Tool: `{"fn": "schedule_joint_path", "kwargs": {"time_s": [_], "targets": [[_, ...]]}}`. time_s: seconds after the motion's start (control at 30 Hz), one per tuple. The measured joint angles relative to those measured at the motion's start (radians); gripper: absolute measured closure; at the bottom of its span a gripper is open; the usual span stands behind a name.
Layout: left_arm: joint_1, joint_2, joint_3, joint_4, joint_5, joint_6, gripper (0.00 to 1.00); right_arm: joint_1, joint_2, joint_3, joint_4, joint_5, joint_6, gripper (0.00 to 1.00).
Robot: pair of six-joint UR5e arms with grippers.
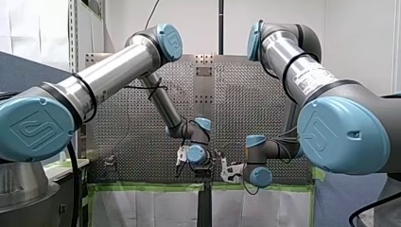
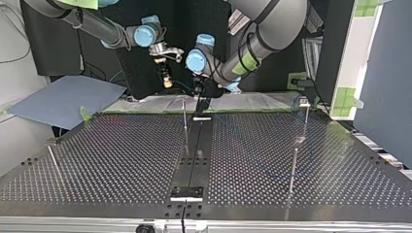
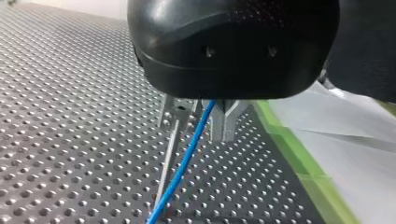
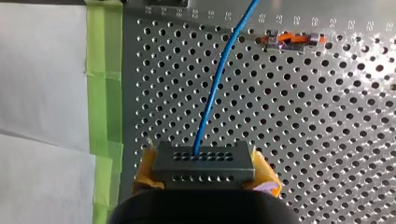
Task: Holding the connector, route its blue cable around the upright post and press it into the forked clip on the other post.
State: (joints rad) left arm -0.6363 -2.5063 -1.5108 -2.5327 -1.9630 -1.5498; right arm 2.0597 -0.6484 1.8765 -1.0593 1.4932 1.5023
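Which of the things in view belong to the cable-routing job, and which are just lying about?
In the job: connector, blue cable, upright post, clip-topped post, my right gripper, my left gripper.
Lying about: blue sheet, orange-marked piece, green tape, white paper.

blue cable [image 3: 187,158] | upper end hidden by left end effector [image 3: 200,126]; lower end cropped

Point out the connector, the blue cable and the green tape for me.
connector [image 4: 204,163], right wrist view, middle of its holed face.
blue cable [image 4: 216,79], right wrist view, mid-run ahead of the connector.
green tape [image 4: 103,70], right wrist view, middle of the strip's width.
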Motion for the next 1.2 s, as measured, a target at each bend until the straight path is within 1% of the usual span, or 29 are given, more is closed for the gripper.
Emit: {"fn": "schedule_joint_path", "kwargs": {"time_s": [0.17,0.4,0.67,0.8,0.93,1.0,1.1,1.2], "targets": [[-0.002,0.000,0.000,0.026,-0.001,-0.012,0.99,-0.008,0.000,-0.006,0.002,-0.001,0.000,0.98],[-0.002,0.000,0.000,0.033,-0.003,-0.017,0.99,-0.017,0.000,-0.011,0.008,-0.001,0.000,0.98],[0.007,-0.001,0.000,0.033,-0.029,-0.018,0.99,-0.025,0.000,-0.019,0.014,-0.001,0.002,0.98],[0.012,-0.001,0.000,0.034,-0.029,-0.019,0.99,-0.026,0.000,-0.041,0.028,-0.002,0.002,0.98],[0.014,-0.001,0.002,0.035,-0.029,-0.020,0.99,-0.027,0.000,-0.073,0.059,-0.001,-0.003,0.98],[0.014,-0.001,0.003,0.035,-0.029,-0.020,0.99,-0.028,0.000,-0.082,0.068,-0.001,-0.004,0.98],[0.015,0.000,0.005,0.038,-0.025,-0.020,0.99,-0.033,0.000,-0.089,0.070,-0.001,-0.004,0.98],[0.016,0.000,0.006,0.040,-0.024,-0.021,0.99,-0.042,0.000,-0.092,0.067,-0.003,-0.005,0.98]]}}
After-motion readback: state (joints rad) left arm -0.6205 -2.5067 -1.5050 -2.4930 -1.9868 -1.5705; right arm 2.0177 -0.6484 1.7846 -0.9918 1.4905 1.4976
